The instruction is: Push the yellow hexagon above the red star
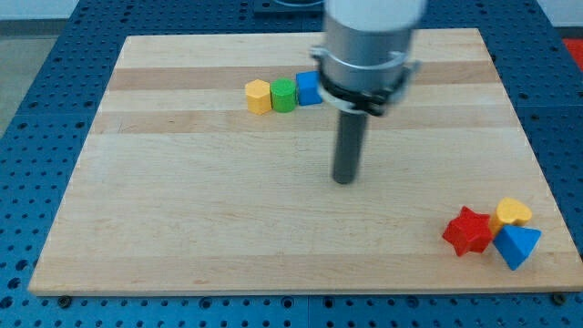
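The yellow hexagon (259,96) lies toward the view's top, at the left end of a touching row with a green block (284,95) and a blue block (309,88). The red star (468,230) lies at the view's lower right, touching a yellow heart-like block (514,212) and a blue triangle (518,246). My tip (344,179) is near the board's middle, below and right of the row and far up-left of the red star. It touches no block.
The wooden board (228,228) rests on a blue perforated table (36,109). The arm's grey cylinder (369,50) hangs over the board's top middle and partly covers the blue block.
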`<state>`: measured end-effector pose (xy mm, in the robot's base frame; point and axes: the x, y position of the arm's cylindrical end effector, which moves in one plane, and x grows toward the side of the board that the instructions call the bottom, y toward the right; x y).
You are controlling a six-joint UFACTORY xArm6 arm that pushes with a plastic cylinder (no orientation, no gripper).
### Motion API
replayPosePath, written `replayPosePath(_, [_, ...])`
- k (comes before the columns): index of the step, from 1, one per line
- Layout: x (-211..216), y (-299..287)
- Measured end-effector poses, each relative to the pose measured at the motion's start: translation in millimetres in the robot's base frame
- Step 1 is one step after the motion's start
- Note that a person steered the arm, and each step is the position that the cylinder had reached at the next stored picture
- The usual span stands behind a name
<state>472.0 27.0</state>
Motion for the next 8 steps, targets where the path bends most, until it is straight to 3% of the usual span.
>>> replayPosePath(2, [-64, -117])
replayPosePath(4, [-113, -174])
replayPosePath(5, [-149, -169])
replayPosePath(6, [-157, -136])
replayPosePath(8, [-124, -106])
